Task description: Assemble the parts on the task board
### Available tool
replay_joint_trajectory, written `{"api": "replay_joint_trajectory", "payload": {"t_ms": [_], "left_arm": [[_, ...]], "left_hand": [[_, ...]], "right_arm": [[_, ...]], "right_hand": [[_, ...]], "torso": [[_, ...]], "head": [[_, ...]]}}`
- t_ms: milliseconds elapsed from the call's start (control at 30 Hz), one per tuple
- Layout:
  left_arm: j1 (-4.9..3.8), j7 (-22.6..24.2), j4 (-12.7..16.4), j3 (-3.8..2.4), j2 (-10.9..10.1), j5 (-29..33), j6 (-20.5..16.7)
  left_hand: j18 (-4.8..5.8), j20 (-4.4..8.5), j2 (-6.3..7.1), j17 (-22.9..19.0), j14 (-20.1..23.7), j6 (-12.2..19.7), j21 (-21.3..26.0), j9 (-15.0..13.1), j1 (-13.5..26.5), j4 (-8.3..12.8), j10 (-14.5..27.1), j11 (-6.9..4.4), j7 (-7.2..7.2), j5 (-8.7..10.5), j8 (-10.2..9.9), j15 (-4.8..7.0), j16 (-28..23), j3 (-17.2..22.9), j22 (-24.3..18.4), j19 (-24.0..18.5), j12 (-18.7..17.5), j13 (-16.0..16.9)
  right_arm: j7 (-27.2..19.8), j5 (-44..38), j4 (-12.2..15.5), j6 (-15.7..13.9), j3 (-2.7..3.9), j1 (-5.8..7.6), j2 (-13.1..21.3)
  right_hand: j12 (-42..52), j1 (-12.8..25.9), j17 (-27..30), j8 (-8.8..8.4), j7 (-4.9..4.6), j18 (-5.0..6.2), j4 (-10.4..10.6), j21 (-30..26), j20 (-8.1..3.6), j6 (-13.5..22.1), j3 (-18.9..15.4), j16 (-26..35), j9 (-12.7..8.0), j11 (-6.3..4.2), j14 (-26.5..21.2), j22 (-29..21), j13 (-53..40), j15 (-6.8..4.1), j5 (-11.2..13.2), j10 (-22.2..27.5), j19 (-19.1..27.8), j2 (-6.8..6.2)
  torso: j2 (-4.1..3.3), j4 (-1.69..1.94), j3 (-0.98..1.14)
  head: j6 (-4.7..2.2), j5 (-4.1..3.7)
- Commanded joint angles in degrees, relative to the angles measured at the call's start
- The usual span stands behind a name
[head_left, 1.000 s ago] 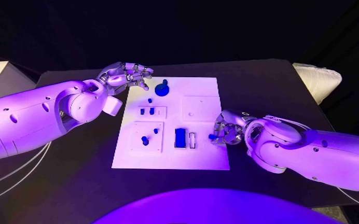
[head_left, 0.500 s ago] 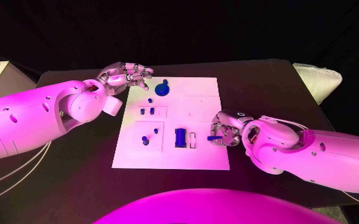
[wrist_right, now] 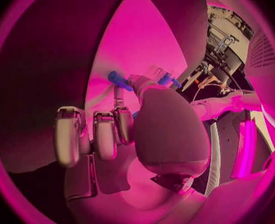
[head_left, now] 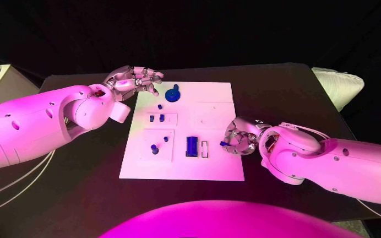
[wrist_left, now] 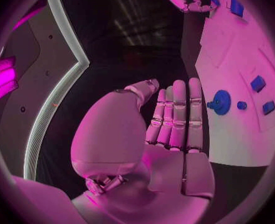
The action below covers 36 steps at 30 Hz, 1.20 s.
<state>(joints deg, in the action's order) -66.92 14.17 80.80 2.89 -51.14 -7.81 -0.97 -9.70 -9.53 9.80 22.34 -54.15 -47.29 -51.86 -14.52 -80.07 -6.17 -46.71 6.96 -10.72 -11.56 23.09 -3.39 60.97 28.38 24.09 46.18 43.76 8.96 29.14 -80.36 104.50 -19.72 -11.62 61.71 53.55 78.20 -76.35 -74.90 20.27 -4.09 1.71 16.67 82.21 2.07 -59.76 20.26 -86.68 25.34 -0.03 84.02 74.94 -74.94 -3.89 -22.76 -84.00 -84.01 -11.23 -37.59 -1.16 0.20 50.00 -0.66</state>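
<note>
The right hand (head_left: pixel 240 141) pinches a small blue peg (head_left: pixel 226 144) over the task board (head_left: pixel 214 172) near its right edge, beside the blue block (head_left: pixel 191 146), probably to seat it. The left hand (head_left: pixel 133 79) waits empty, fingers apart, at the board's far left corner near the blue gear (head_left: pixel 172 94).

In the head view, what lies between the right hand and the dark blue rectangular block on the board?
A small white upright piece stands just beside the blue block; bare white task board separates it from the right hand.
</note>
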Motion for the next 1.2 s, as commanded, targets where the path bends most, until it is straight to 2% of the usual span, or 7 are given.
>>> {"api": "replay_joint_trajectory", "payload": {"t_ms": [33, 233, 333, 500, 667, 767, 1200], "left_arm": [[-0.02, 0.3, 0.1, -0.04, 0.1, 0.0, 0.7], [-0.02, 0.2, 0.1, -0.04, 0.2, 0.0, 0.7], [-0.02, 0.1, 0.1, -0.04, 0.2, 0.0, 0.7], [-0.02, 0.1, 0.1, -0.04, 0.3, 0.0, 0.8], [-0.02, 0.0, 0.1, -0.04, 0.4, 0.0, 0.8], [-0.02, 0.0, 0.1, -0.04, 0.4, 0.0, 0.8], [-0.02, 0.0, 0.0, -0.04, 0.4, 0.0, 0.9]], "left_hand": [[-0.80, -0.08, 0.30, 0.0, 0.0, 0.2, 0.3, 0.1, -0.3, -0.4, 0.2, 0.30, -0.06, -0.20, -0.3, -0.25, -0.2, 0.0, -0.1, 0.4, 0.0, -0.1], [-0.80, -0.08, 0.28, 0.0, 0.0, 0.2, 0.4, 0.1, -0.4, -0.5, 0.2, 0.30, -0.06, -0.20, -0.3, -0.25, -0.2, 0.0, -0.1, 0.4, 0.0, -0.1], [-0.80, -0.08, 0.28, 0.0, 0.0, 0.2, 0.4, 0.1, -0.4, -0.5, 0.2, 0.30, -0.06, -0.20, -0.3, -0.25, -0.2, 0.0, -0.1, 0.4, 0.0, -0.1], [-0.80, -0.08, 0.28, 0.0, 0.0, 0.2, 0.4, 0.1, -0.4, -0.5, 0.2, 0.30, -0.06, -0.20, -0.3, -0.25, -0.2, 0.0, -0.1, 0.4, 0.0, -0.1], [-0.80, -0.08, 0.28, 0.0, 0.0, 0.2, 0.4, 0.1, -0.4, -0.5, 0.2, 0.30, -0.06, -0.20, -0.3, -0.25, -0.2, 0.0, -0.1, 0.4, 0.0, -0.1], [-0.80, -0.08, 0.28, 0.0, 0.0, 0.2, 0.4, 0.1, -0.4, -0.5, 0.2, 0.30, -0.06, -0.20, -0.3, -0.25, -0.2, 0.0, -0.1, 0.4, 0.0, -0.1], [-0.79, -0.08, 0.28, 0.0, 0.0, 0.2, 0.4, 0.1, -0.4, -0.6, 0.2, 0.32, -0.09, -0.20, -0.3, -0.26, -0.2, 0.0, -0.2, 0.5, 0.1, -0.1]], "right_arm": [[-0.8, 10.6, 0.0, -3.0, -0.18, 0.32, 0.1], [-2.6, 16.5, 0.9, -6.2, -0.12, 1.05, -0.7], [-2.8, 18.0, 0.9, -6.2, -0.11, 1.16, -1.4], [-2.5, 19.4, 0.4, -5.5, -0.11, 1.19, -2.8], [-1.8, 20.1, -0.3, -4.9, -0.12, 0.96, -4.0], [-1.3, 20.2, -0.7, -4.8, -0.12, 0.85, -4.5], [0.2, 20.2, -1.4, -4.0, -0.12, 0.66, -6.0]], "right_hand": [[0.2, 0.9, -11.4, 0.40, 0.17, -0.20, -0.1, 0.1, 0.17, -0.4, 0.4, -0.3, 0.7, -0.42, 5.0, 13.1, -8.7, -0.11, 0.5, -1.5, -3.5, -0.25], [0.7, 2.3, -11.4, 0.61, 0.31, -0.27, -0.2, 0.5, 0.13, -0.5, 1.3, -0.4, 1.0, -0.52, 5.0, 13.2, -9.0, -0.18, 2.6, -1.8, -3.7, -0.05], [0.9, 3.0, -11.5, 0.76, 0.37, -0.29, -0.2, 0.7, 0.09, -0.6, 1.7, -0.4, 1.1, -0.57, 5.1, 13.2, -9.1, -0.22, 4.4, -1.9, -3.7, -0.03], [1.2, 4.0, -11.7, 1.15, 0.54, -0.38, -0.2, 1.1, 0.04, -1.1, 1.8, -0.6, 1.3, -0.68, 5.1, 13.3, -9.3, -0.30, 5.4, -2.1, -3.9, -0.04], [1.3, 5.4, -11.7, 1.48, 0.65, -0.40, -0.3, 1.2, -0.08, -1.2, 1.4, -0.6, 1.6, -0.80, 5.1, 13.3, -9.3, -0.41, 3.5, -2.2, -3.9, -0.37], [1.5, 5.8, -11.9, 1.65, 0.69, -0.43, -0.2, 1.4, -0.10, -1.4, 1.2, -0.7, 1.7, -0.82, 5.2, 13.4, -9.4, -0.44, 3.3, -2.2, -3.9, -0.38], [1.8, 7.6, -12.0, 2.12, 0.86, -0.47, -0.1, 1.6, -0.20, -1.7, 0.5, -0.8, 2.0, -0.95, 5.2, 13.4, -9.7, -0.54, 4.8, -2.4, -4.0, -0.07]], "torso": [[0.01, 0.01, -0.04], [-0.04, 0.09, 0.01], [-0.04, 0.11, -0.05], [-0.03, 0.02, -0.03], [-0.04, 0.04, 0.01], [-0.03, 0.04, 0.03], [0.01, 0.01, 0.00]], "head": [[0.00, -0.09], [0.00, -0.11], [0.00, -0.15], [0.00, -0.05], [0.00, -0.03], [0.00, 0.02], [0.00, 0.11]]}}
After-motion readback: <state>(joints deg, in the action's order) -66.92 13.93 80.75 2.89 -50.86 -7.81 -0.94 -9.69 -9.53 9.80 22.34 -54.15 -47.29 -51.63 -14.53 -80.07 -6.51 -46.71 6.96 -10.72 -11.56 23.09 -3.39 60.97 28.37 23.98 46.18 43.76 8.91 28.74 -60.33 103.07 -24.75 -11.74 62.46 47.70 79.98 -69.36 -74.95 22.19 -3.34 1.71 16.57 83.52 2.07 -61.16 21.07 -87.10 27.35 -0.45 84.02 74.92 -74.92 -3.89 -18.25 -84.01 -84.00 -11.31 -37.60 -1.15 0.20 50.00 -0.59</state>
